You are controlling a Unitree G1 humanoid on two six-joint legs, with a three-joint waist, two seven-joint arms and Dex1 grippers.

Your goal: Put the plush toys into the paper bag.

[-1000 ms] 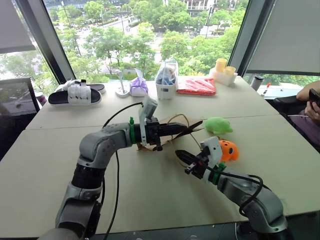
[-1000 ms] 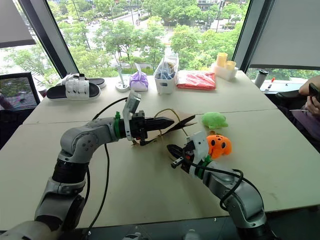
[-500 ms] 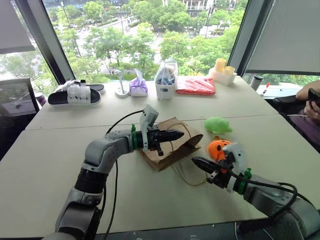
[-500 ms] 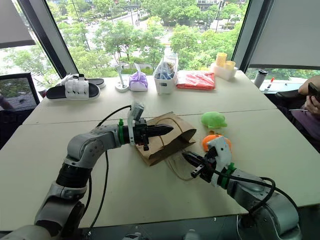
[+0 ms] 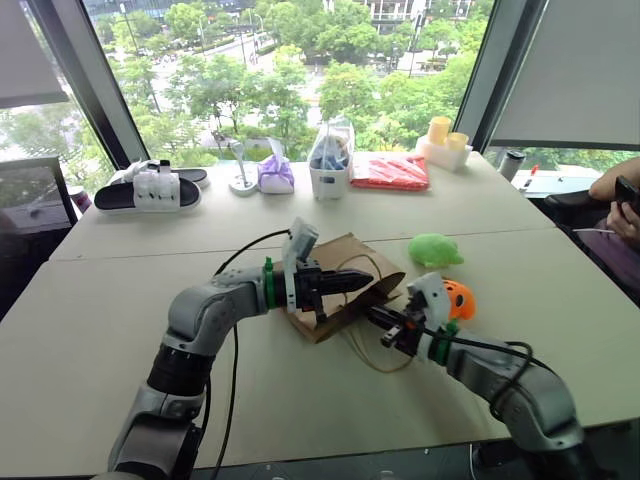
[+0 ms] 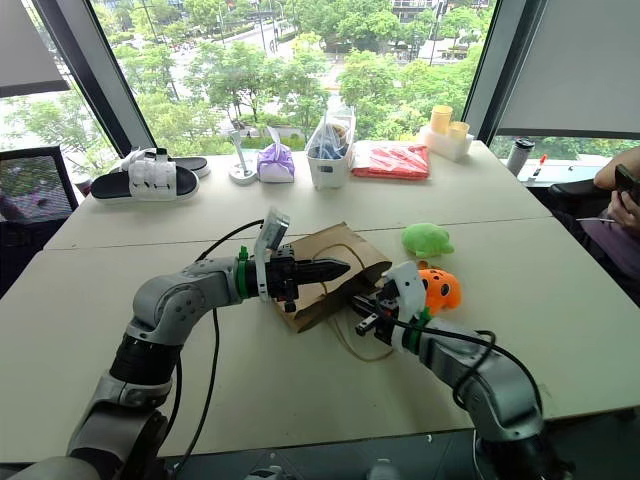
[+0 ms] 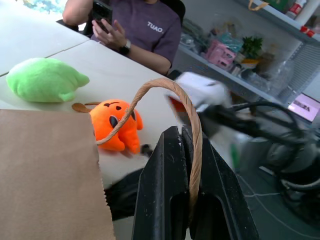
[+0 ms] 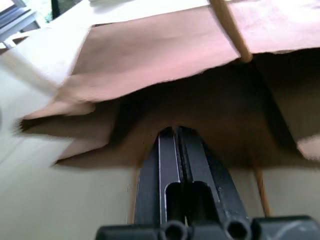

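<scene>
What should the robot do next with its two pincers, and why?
Probably ease the shut right pincer deeper into the paper bag to spread its mouth. The left pincer is shut on the cord handle, holding the mouth up, while the orange toy and green toy lie outside on the table.

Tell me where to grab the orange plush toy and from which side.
Pinch the rounded body of the orange plush toy across its middle, coming from above. It lies free on the table beside the paper bag, soft and handleless; the right end effector is nearest, though now shut at the bag's mouth.
</scene>
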